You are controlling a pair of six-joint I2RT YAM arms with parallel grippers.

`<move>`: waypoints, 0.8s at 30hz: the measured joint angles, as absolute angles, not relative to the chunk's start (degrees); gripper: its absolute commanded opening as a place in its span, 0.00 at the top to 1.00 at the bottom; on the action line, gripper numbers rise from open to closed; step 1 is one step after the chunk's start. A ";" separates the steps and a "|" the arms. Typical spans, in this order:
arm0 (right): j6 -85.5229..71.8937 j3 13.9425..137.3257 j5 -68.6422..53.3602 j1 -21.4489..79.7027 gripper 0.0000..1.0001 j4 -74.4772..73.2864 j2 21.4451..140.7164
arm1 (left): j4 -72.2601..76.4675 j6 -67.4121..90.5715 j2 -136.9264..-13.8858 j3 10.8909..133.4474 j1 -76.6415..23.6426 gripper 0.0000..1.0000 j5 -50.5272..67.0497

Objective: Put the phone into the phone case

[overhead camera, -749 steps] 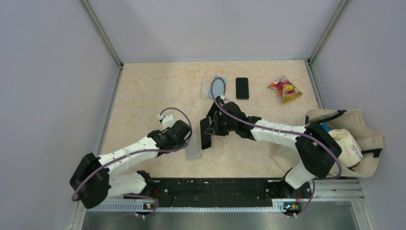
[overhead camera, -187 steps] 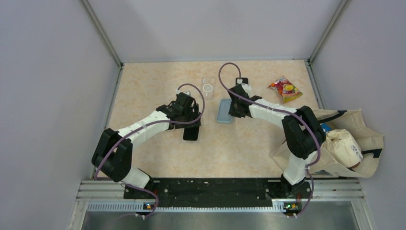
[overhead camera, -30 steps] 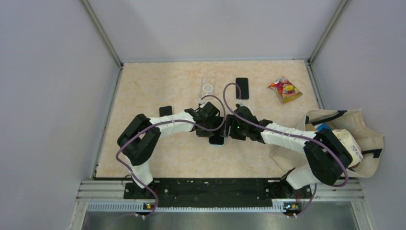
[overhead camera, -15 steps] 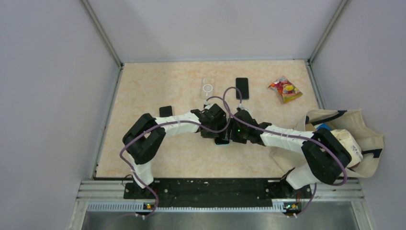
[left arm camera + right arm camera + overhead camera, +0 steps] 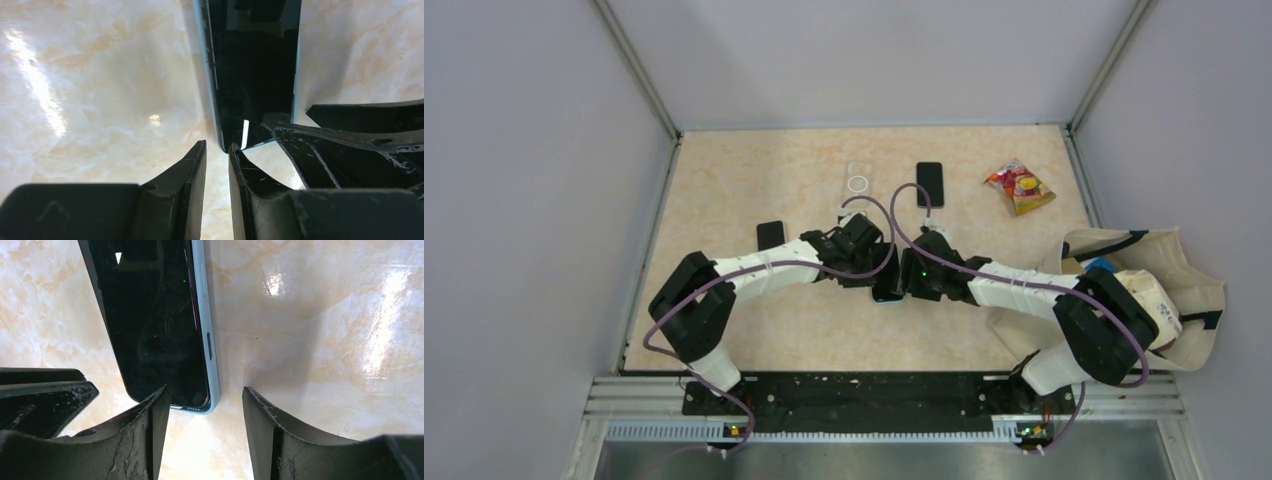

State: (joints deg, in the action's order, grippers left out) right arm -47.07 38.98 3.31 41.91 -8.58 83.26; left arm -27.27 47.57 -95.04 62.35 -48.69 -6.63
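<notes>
The phone [image 5: 150, 315], black screen up, sits inside a light blue phone case [image 5: 202, 320] flat on the marble table. In the top view both grippers crowd over it and only a blue sliver of the case [image 5: 886, 296] shows. My left gripper [image 5: 217, 150] hovers at the case's near left corner [image 5: 225, 142], jaws a narrow gap apart with nothing between them. My right gripper [image 5: 205, 390] stands open at the case's near right corner, left fingertip [image 5: 161, 392] over the phone's end. The two grippers [image 5: 864, 266] [image 5: 908, 282] sit side by side.
At the back of the table lie a second black phone [image 5: 930, 184] and a clear case [image 5: 857, 181]. A black slab [image 5: 770, 235] lies to the left. A snack packet [image 5: 1020, 187] and a canvas bag [image 5: 1144, 290] sit on the right.
My left jaws have parted a little and the left arm's elbow has swung left. The right jaws have opened about halfway. The cased phone has stayed put.
</notes>
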 measured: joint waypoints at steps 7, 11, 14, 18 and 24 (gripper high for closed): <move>-47.03 38.98 3.86 41.91 0.45 -9.61 81.78 | -25.98 49.28 -98.56 62.57 -48.69 0.71 -3.57; -46.96 38.98 4.40 41.91 0.45 -9.89 80.73 | -25.74 49.71 -100.07 62.61 -48.69 0.71 -2.70; -46.92 38.98 4.60 41.91 0.45 -9.91 80.62 | -25.58 49.71 -100.57 63.11 -48.69 0.71 -2.37; -46.68 38.98 4.75 41.91 0.45 -10.11 80.62 | -25.21 49.78 -101.65 63.99 -48.75 0.73 -1.72; -46.54 38.98 4.89 41.91 0.45 -10.31 80.62 | -26.28 49.93 -102.19 64.97 -48.77 0.93 -1.37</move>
State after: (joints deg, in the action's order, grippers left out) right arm -46.54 38.98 4.89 41.91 -10.31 80.62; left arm -26.28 49.93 -102.19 64.97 -48.77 -1.37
